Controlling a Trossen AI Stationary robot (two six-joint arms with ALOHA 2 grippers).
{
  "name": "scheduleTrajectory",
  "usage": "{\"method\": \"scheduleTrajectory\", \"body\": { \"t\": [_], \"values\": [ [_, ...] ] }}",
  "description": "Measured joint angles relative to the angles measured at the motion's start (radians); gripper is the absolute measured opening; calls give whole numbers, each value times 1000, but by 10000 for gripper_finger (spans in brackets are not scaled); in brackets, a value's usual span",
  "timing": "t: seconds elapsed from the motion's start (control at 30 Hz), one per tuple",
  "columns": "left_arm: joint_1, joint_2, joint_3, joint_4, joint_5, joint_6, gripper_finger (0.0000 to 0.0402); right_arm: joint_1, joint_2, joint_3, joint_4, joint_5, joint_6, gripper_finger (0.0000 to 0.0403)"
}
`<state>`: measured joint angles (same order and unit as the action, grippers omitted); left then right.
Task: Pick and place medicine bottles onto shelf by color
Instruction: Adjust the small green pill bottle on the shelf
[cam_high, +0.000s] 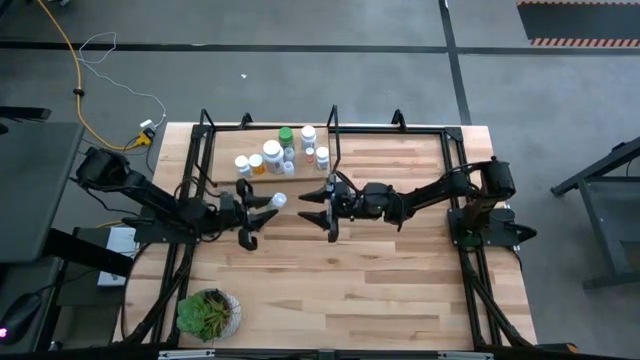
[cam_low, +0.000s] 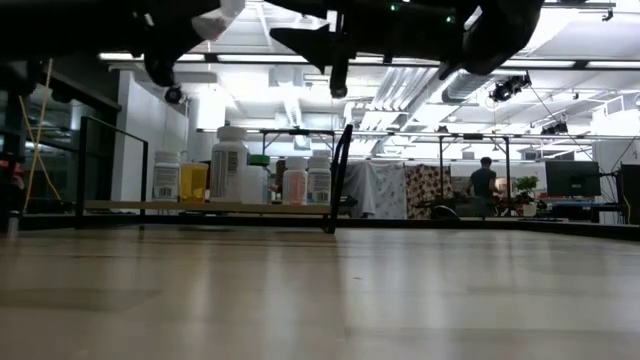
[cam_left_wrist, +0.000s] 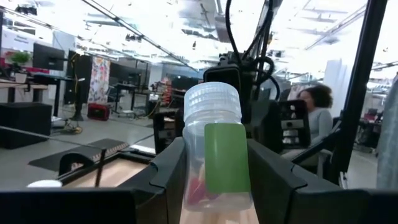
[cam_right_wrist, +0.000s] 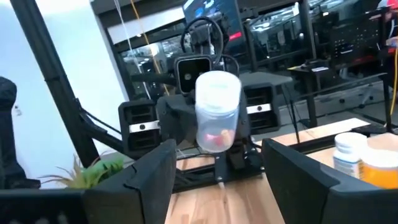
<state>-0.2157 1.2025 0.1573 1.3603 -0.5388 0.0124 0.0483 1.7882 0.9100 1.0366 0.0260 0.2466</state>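
I am a two-armed robot at a light wooden tabletop (cam_high: 340, 270). My left gripper (cam_high: 258, 208) hangs above the table's middle-left, its fingers (cam_left_wrist: 168, 171) closed on a small clear plastic bottle with a white ribbed cap and a green label (cam_left_wrist: 214, 155). Something red shows inside the bottle near its base. The bottle is held off the table, cap pointing mostly up.

My right gripper (cam_high: 322, 208) faces the left one from just beside it, near the table's centre. Its fingers (cam_right_wrist: 149, 171) stand apart with nothing between them, and the held bottle (cam_right_wrist: 217, 112) sits in front of the gap without touching them.

The low light-wood shelf with a thin black rod frame (cam_high: 225, 172) lies at the far left part of the table. On it stand a cluster of medicine bottles (cam_high: 280, 152): several white ones, one green-capped, and one orange (cam_low: 193, 182) beside a tall white bottle (cam_low: 229, 164).

A leafy green plant in a pot (cam_high: 208, 312) sits at the near left corner, well apart from both grippers.
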Motion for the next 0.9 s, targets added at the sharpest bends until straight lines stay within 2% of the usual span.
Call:
{"method": "scheduleTrajectory", "body": {
  "t": [0.4, 0.9],
  "values": [
    [0, 185, 146, 37, 4, -17, 127, 19, 1, 0, 53, 19, 36, 227],
    [0, 267, 210, 38, -30, -63, 127, 25, 1, 0, 96, 9, 15, 226]
  ]
}}
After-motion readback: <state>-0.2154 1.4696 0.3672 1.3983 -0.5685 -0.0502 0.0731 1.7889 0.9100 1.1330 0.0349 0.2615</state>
